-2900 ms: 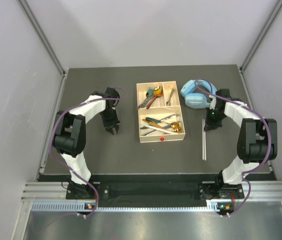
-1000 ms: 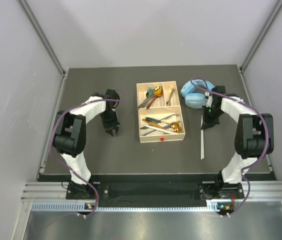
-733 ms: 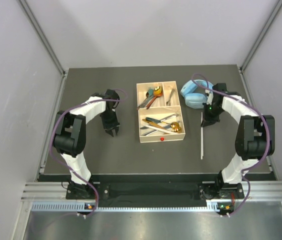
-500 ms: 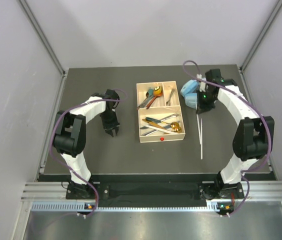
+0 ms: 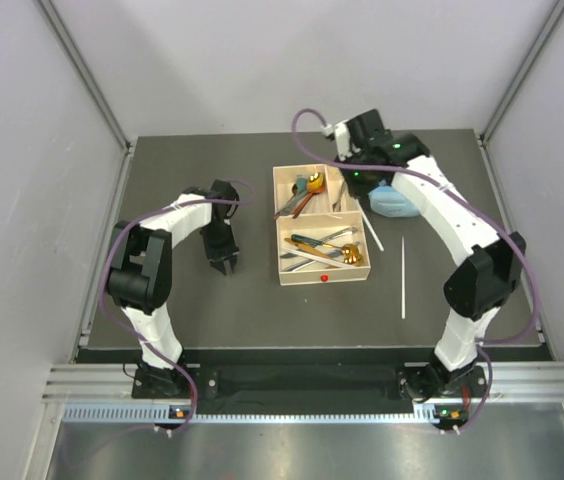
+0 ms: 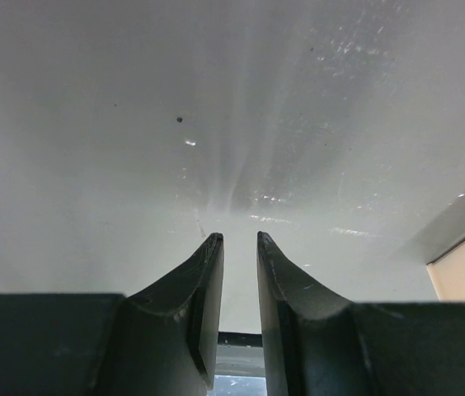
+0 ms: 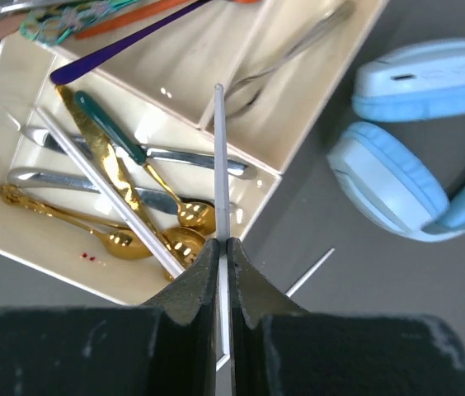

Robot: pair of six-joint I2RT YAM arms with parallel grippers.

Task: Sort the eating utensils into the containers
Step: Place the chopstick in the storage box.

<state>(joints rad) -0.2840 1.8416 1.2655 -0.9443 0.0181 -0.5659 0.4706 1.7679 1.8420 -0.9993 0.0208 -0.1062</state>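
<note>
Dark table [image 5: 182,310]: cream tray [image 5: 302,279], blue headphones [image 5: 402,203], loose chopstick [image 5: 403,278].

The headphones [image 5: 402,205] are placed just right of the tray [image 5: 307,280]. 1 chopstick [image 5: 403,280] is laid further right of the tray; a 2nd chopstick [image 7: 219,157] is held above its right rim. Cutlery [image 5: 324,247] is gathered in its 3 compartments.

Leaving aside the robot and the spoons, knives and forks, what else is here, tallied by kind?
Chopsticks: 4 (held chopstick in the right fingers, 2 tray chopsticks, loose chopstick on the table)
Headphones: 1
Tray: 1
Total: 6
</note>
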